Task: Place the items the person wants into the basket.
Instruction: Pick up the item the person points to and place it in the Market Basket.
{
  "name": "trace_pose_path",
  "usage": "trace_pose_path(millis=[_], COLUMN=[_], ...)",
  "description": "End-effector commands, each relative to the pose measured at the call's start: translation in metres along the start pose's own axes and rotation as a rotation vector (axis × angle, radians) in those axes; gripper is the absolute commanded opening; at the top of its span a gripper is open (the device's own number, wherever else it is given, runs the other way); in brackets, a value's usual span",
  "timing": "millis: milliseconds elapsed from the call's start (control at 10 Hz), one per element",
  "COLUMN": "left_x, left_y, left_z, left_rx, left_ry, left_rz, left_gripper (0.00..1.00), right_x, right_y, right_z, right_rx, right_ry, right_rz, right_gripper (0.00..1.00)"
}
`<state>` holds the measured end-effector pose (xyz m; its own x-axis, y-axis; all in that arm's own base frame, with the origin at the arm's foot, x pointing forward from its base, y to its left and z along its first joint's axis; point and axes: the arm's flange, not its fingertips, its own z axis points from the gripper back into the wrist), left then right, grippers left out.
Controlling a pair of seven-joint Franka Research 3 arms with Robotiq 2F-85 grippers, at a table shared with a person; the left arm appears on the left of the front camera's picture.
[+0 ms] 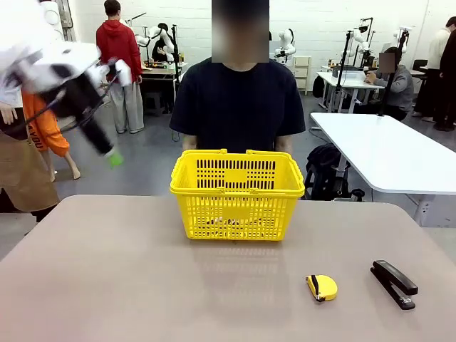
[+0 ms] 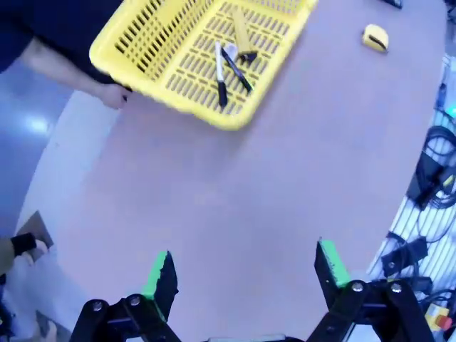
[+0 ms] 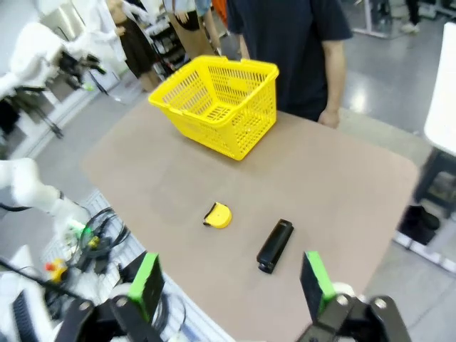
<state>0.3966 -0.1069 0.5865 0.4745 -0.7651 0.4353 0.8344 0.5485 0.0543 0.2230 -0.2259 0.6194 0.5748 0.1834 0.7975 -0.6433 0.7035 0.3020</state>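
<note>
Left gripper (image 2: 246,274): jaws spread, empty, raised well above the table (image 2: 235,192). Right gripper (image 3: 231,281): jaws spread, empty, high over the near edge. Risk, judged: slight; a sweeping arm could clip the basket (image 1: 237,194) rim and shift it. Basket: far side, before the person (image 1: 239,100); held utility knife (image 2: 242,34), marker (image 2: 220,73), pen (image 2: 237,71). Tape measure (image 1: 322,287) and stapler (image 1: 394,283) lay outside.
</note>
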Motion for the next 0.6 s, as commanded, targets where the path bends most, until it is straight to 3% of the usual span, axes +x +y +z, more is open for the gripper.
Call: trace_pose_path(millis=[0,400,500], left_x=[-0.023,-0.018,-0.007], left_y=[-0.006,0.003,-0.003], left_z=[-0.021,-0.033,-0.046], left_rx=[0.009,0.010,0.058], left_ry=[-0.042,-0.019,0.043], left_rz=[-0.022,0.001,0.060], left_gripper=[1.00,1.00,1.00], right_x=[0.003,0.003,0.003], right_y=[0.000,0.000,0.000], right_z=[0.000,0.000,0.000], right_rx=[0.024,0.024,0.024], right_ry=[-0.039,-0.039,-0.039], right_rz=[0.016,0.016,0.016], right_gripper=[1.00,1.00,1.00])
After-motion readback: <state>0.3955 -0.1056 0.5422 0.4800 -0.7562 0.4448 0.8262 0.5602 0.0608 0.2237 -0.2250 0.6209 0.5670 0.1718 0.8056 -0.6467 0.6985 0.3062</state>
